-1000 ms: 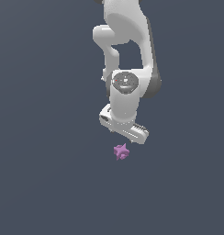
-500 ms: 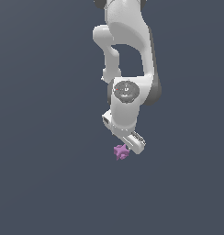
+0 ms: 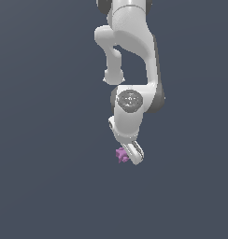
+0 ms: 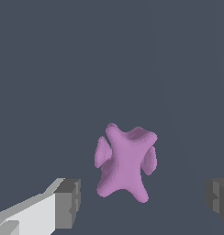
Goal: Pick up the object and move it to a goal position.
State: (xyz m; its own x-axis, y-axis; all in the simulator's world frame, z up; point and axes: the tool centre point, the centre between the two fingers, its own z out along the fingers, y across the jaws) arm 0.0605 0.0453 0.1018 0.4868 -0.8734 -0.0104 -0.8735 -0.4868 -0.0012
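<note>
gripper: jaws spread wide, nothing gripped yet, dark pads seen either side | object: purple spiky lump, sat between the open fingers but not touched, just past them on the grey floor | progress: lined up only, so closing, lifting and the carry to goal are all left

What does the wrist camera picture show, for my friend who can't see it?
A small purple-pink spiky lump sits on a plain dark grey floor, between the two grey fingertips of the robot's open tool. The fingertips stand wide apart on either side, and neither one touches the lump.
</note>
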